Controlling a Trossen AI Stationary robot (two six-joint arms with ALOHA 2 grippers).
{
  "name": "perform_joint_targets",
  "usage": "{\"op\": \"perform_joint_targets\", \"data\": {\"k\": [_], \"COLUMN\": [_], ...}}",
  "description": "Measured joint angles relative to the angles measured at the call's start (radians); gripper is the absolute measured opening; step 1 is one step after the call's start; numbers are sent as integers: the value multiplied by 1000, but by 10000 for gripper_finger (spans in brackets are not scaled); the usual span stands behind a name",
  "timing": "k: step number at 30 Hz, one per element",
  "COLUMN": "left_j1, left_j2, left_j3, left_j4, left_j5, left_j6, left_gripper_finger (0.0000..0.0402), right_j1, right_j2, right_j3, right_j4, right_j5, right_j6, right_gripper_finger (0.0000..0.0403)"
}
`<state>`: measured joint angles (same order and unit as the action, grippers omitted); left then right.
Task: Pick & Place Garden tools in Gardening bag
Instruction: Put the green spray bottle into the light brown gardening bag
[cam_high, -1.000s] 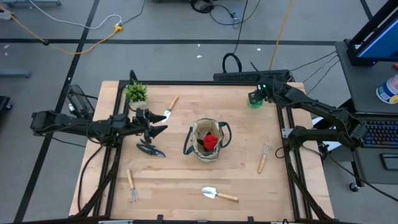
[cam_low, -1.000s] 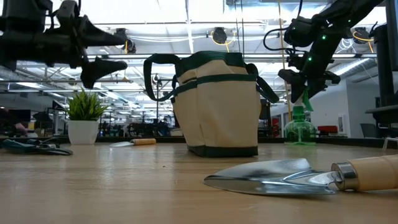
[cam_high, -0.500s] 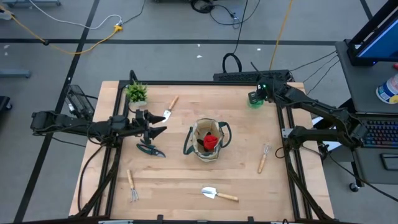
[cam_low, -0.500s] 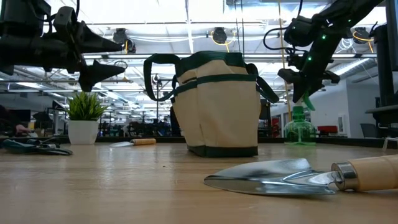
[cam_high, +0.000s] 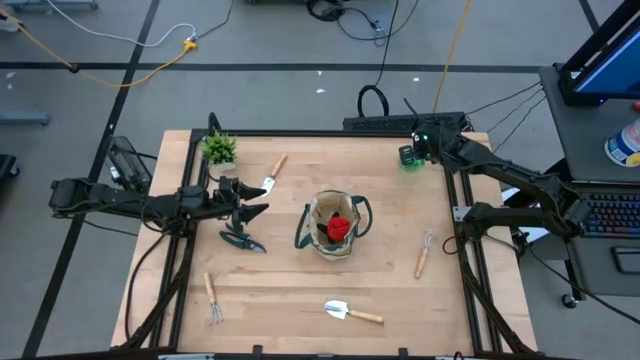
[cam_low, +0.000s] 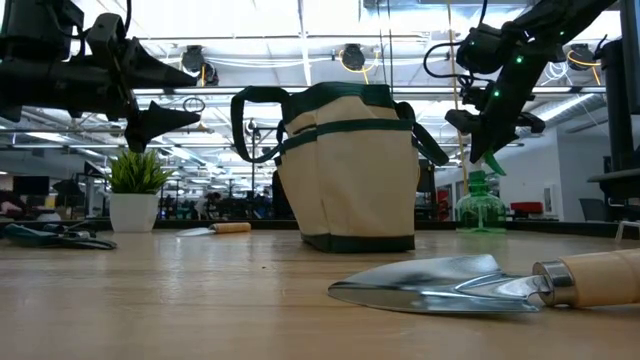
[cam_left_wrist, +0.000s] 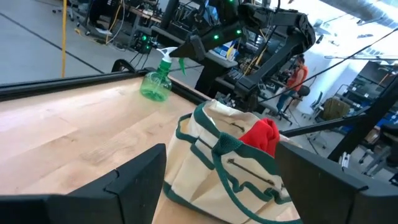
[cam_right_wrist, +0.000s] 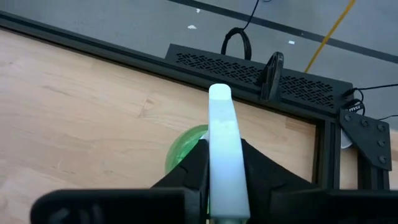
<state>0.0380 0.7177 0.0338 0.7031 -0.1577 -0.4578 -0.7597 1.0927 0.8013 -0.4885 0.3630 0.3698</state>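
Two dark fingers of right gripper (cam_right_wrist: 221, 186) clamping white nozzle of green spray bottle (cam_high: 411, 162), needing straight lifting toward gardening bag (cam_high: 334, 226); left gripper (cam_high: 250, 206) waiting beside it, fingers apart.

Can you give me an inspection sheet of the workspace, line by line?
Surface: wooden table, dark frame.
Job's things: gardening bag mid-table, red glove inside; spray bottle at far right corner; trowels, hand forks and pruning shears lie loose.
Clutter: potted plant at far left corner.
Grippers: right gripper shut on the bottle's white nozzle; left gripper open, above the shears.
Cables: loops on floor beyond table.
Surroundings: person seated beyond.
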Motion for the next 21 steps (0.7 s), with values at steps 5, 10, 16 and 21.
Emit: {"op": "perform_joint_targets", "data": {"k": [5, 10, 16, 21], "left_j1": [0, 0, 6, 8], "left_j2": [0, -15, -86, -177], "left_j3": [1, 1, 2, 2], "left_j4": [3, 1, -97, -202], "left_j5": [15, 79, 79, 79], "left_j6": [-14, 63, 111, 147], "left_gripper_finger": [308, 308, 308, 308], "right_j1": [0, 0, 2, 2], "right_j2": [0, 0, 0, 0], "right_j3": [0, 0, 0, 0], "right_j4": [0, 0, 1, 1], "right_j5": [-1, -13, -27, -30], "right_j6": [0, 3, 0, -15], "right_gripper_finger": [46, 46, 46, 46]}}
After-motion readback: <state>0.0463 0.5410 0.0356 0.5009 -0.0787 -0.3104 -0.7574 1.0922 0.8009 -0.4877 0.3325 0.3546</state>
